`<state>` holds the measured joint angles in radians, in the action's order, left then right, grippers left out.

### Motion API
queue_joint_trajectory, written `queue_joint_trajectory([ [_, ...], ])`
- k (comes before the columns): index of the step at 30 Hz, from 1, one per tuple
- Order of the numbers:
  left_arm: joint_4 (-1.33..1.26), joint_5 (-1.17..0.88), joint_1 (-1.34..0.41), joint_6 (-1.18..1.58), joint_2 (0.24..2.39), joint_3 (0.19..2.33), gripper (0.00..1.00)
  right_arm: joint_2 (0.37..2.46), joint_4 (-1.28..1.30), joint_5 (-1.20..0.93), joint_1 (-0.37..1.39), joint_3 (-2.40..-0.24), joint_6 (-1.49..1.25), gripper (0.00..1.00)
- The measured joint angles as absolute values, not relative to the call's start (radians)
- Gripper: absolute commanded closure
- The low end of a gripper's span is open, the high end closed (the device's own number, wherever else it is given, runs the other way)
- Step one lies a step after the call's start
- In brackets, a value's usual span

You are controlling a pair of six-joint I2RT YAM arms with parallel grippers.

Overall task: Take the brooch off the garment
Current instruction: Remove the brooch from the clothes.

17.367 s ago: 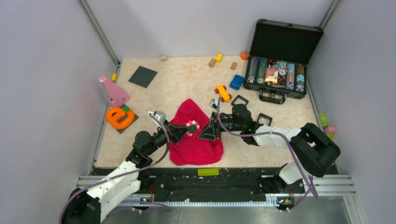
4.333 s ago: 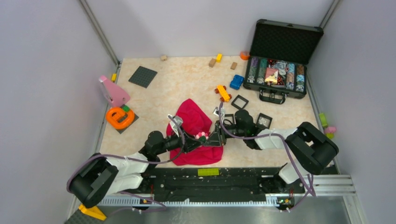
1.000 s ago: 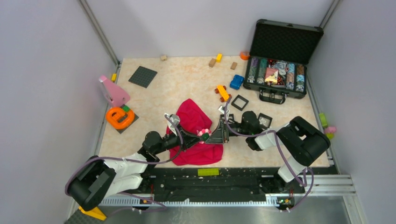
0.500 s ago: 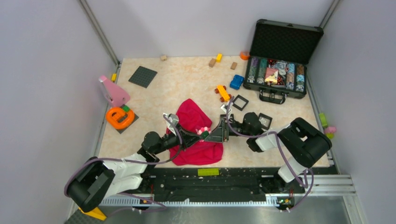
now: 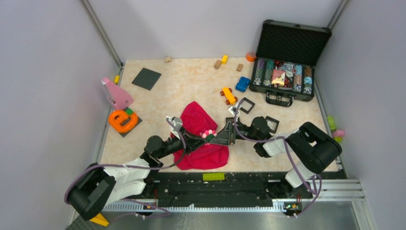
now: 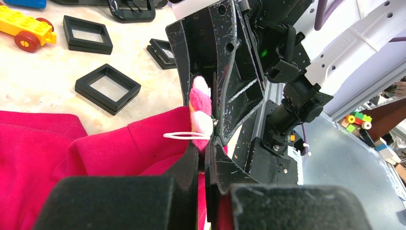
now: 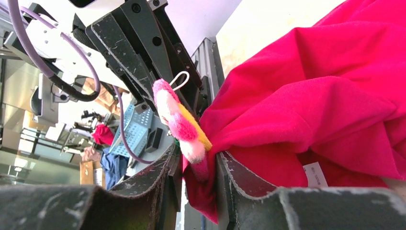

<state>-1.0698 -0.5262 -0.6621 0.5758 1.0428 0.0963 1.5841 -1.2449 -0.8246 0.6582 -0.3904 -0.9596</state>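
Observation:
The red garment (image 5: 196,120) lies crumpled on the table's near middle. The brooch (image 5: 208,134), a plush pink-and-white flower with a white loop, stands raised off the cloth between both grippers. My left gripper (image 5: 201,140) reaches in from the left. In the left wrist view its jaws (image 6: 207,151) are shut on garment cloth (image 6: 72,153) right under the brooch (image 6: 200,112). My right gripper (image 5: 214,139) comes from the right. Its jaws (image 7: 198,155) are closing on the brooch's (image 7: 179,120) lower petal, together with a fold of the garment (image 7: 325,96).
Black square frames (image 5: 246,105) (image 5: 272,123) lie beside the right arm. A yellow toy car (image 5: 228,95) and a blue one (image 5: 242,84) sit beyond the garment. An open black case (image 5: 287,62) stands far right, an orange ring toy (image 5: 123,120) at left.
Since the earliest frame the left gripper has shifted right and nearer with the brooch. Over the last second the right arm has edged slightly right; both grips look unchanged.

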Motion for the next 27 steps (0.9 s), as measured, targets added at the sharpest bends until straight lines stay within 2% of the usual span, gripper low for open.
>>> queue_joint_trajectory([
  [10,-1.056,-0.519,-0.678,0.558,1.044,0.1,1.0,1.539,-1.167,-0.817,0.659,-0.386,-0.918,0.82],
  [27,-0.973,-0.482,-0.707,0.53,1.076,0.112,1.0,1.482,-0.928,-0.752,0.687,-0.396,-0.792,0.81],
])
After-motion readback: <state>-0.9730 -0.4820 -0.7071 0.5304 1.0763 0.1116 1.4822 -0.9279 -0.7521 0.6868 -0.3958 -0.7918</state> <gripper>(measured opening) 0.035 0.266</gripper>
